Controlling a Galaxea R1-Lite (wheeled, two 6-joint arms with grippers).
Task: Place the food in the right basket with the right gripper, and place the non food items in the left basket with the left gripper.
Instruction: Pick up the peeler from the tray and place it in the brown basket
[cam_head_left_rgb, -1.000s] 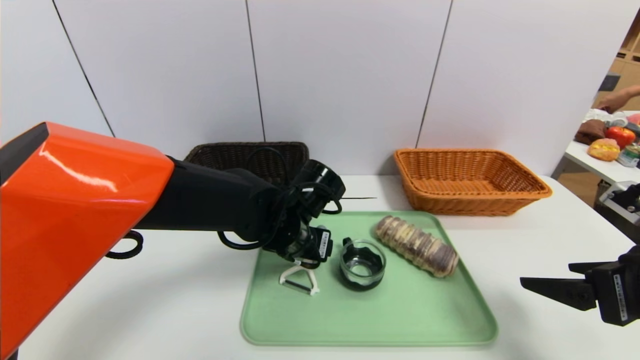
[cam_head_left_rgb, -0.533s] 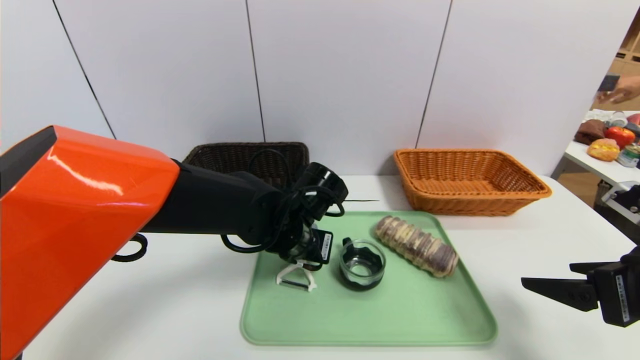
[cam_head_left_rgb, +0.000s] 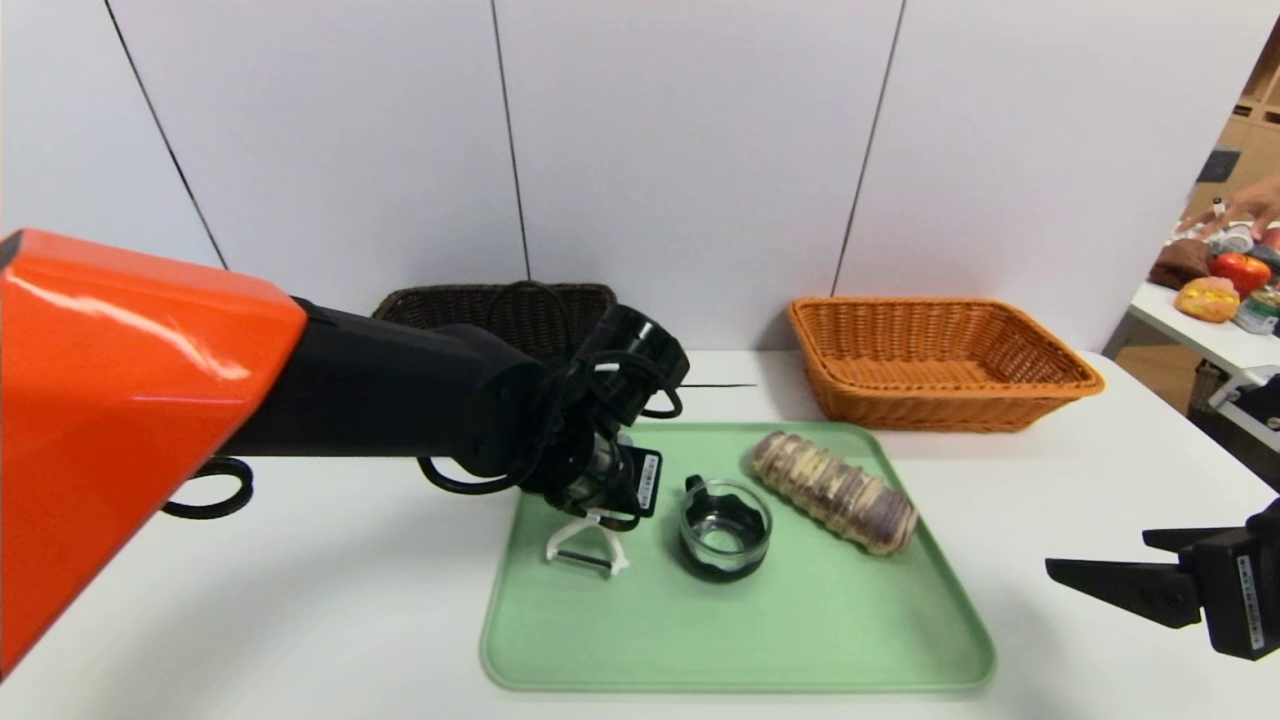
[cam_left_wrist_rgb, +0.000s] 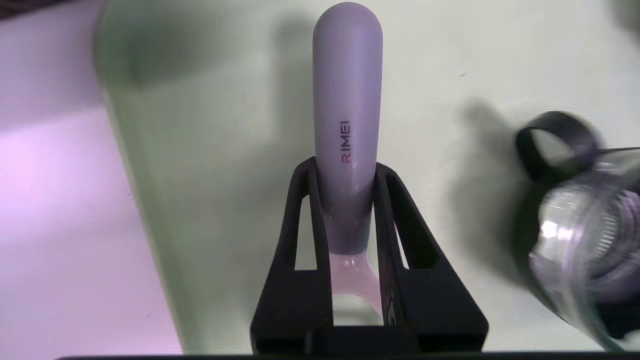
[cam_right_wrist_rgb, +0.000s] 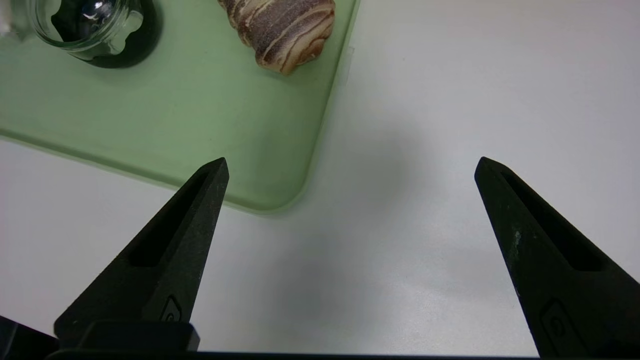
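Across the white tabletop (cam_head_left_rgb: 300, 620), the green tray (cam_head_left_rgb: 820, 640) is lying as the landmark. Beyond its far right corner, the orange basket (cam_head_left_rgb: 940, 400) is standing; beyond its far left, the dark brown basket (cam_head_left_rgb: 450, 305) is sitting, partly hidden. Over the tray's left part, the left gripper (cam_left_wrist_rgb: 346, 167) is gripping the peeler (cam_left_wrist_rgb: 347, 100) by its handle, jaws narrow around it. Right of the tray, the right gripper (cam_right_wrist_rgb: 351, 165) is hovering, jaws wide. On the tray, the bread roll (cam_head_left_rgb: 833, 492) is lying toward the far right, and the glass cup (cam_head_left_rgb: 725, 530) is standing between roll and peeler.
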